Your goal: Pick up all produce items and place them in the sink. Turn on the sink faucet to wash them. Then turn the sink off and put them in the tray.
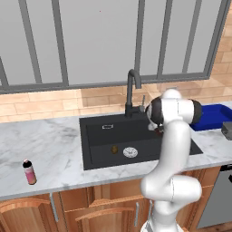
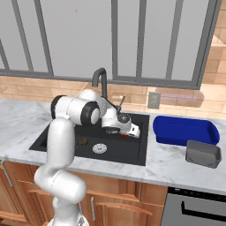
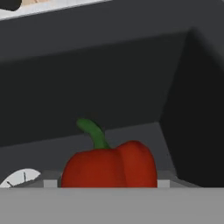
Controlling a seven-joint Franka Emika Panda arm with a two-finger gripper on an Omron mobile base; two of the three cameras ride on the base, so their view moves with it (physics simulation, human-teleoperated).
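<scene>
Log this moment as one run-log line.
stage: produce in sink | gripper: low in sink, around red pepper | olive ball: by drain | tray: empty

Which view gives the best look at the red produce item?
The hand view: the red pepper sits close up, green stem visible, inside the black sink. The right base view shows a red sliver beside the gripper. In the left base view the arm hides it.

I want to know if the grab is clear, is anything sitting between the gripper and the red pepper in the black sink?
Nothing visible stands between them. The red bell pepper with a green stem lies directly before the gripper, low inside the matte-black rectangular sink.
</scene>
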